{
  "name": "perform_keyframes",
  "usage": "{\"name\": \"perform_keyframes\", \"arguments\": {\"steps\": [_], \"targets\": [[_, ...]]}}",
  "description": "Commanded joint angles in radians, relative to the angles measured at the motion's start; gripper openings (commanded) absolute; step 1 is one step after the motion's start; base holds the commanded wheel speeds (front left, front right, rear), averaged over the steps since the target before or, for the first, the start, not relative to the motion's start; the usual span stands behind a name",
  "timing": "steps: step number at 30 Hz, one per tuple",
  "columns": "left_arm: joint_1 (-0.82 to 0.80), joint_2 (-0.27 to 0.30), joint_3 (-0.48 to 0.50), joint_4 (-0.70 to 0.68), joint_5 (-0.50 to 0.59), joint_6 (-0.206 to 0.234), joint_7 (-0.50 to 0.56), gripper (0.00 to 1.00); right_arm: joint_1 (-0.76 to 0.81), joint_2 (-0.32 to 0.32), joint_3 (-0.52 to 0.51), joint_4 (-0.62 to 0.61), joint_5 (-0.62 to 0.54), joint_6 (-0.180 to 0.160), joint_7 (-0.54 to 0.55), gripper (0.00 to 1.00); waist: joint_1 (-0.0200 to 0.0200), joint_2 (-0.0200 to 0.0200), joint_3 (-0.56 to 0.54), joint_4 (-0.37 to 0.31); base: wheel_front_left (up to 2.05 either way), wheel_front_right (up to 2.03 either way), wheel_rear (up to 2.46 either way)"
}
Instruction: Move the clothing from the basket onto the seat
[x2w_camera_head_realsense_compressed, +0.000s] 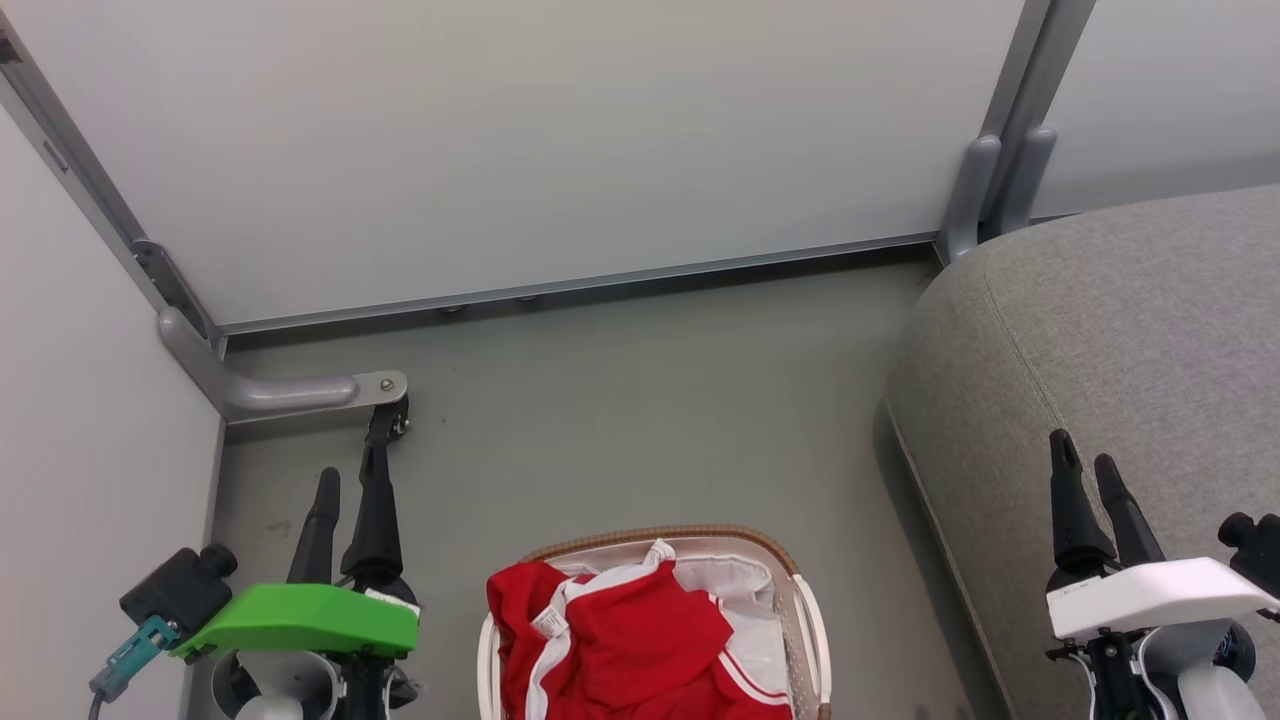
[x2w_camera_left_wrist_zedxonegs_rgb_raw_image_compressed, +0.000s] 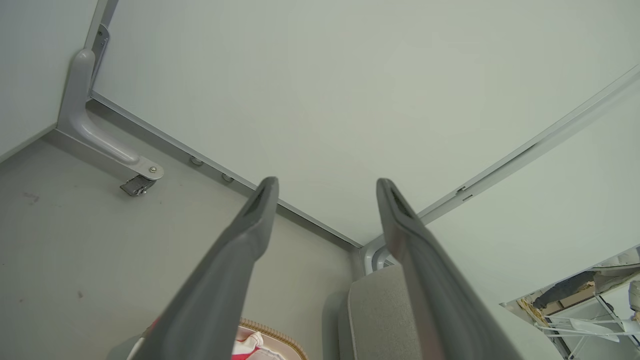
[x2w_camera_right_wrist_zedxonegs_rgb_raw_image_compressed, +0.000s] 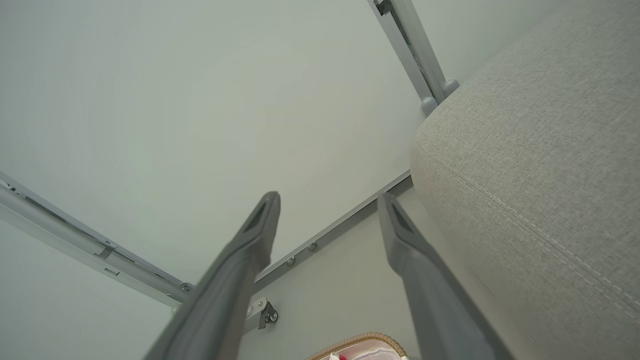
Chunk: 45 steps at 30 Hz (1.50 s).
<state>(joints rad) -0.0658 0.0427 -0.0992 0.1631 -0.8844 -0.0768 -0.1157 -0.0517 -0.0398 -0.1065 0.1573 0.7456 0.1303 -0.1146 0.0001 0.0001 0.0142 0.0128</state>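
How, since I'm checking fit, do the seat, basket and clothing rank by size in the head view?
1. seat, clearly largest.
2. basket.
3. clothing, nearly filling the basket; both are cut off at the bottom edge, so that order is unsure.

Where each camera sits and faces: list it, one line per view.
Head view: on the head, facing down at basket of clothing and seat; left pincer lower left, right pincer lower right.
Left wrist view: on the left wrist, along the open left pincer toward the wall.
Right wrist view: on the right wrist, along the open right pincer toward the wall.
Shared: both wrist views catch basket rim and seat.
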Motion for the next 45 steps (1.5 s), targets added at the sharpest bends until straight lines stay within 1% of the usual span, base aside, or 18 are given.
{"name": "perform_keyframes", "arguments": {"steps": [1,11,17,24,45], "targets": [[-0.001,0.007,-0.006,-0.010,0.037,0.006,-0.011,1.00,0.001,-0.008,0.003,-0.016,-0.040,0.000,-0.011,1.00,-0.0001,-0.0001,-0.001,0.000,0.00,0.00,0.00],[0.016,0.007,-0.031,0.020,0.178,0.022,-0.037,1.00,0.018,-0.009,0.015,-0.017,-0.169,0.000,-0.039,1.00,-0.0001,-0.0001,-0.003,0.005,0.00,0.00,0.00],[0.024,0.008,-0.052,0.043,0.256,0.022,-0.052,1.00,0.030,-0.009,0.028,-0.010,-0.239,0.000,-0.053,1.00,-0.0001,-0.0001,-0.006,0.009,0.00,0.00,0.00],[0.029,0.008,-0.068,0.065,0.321,0.026,-0.069,1.00,0.039,-0.010,0.037,0.007,-0.312,0.000,-0.070,1.00,-0.0001,-0.0001,-0.007,0.012,0.00,0.00,0.00],[0.035,0.009,-0.108,0.137,0.453,0.041,-0.113,1.00,0.046,-0.012,0.042,0.044,-0.495,0.000,-0.115,1.00,-0.0001,-0.0001,-0.006,0.023,0.00,0.00,0.00]]}}
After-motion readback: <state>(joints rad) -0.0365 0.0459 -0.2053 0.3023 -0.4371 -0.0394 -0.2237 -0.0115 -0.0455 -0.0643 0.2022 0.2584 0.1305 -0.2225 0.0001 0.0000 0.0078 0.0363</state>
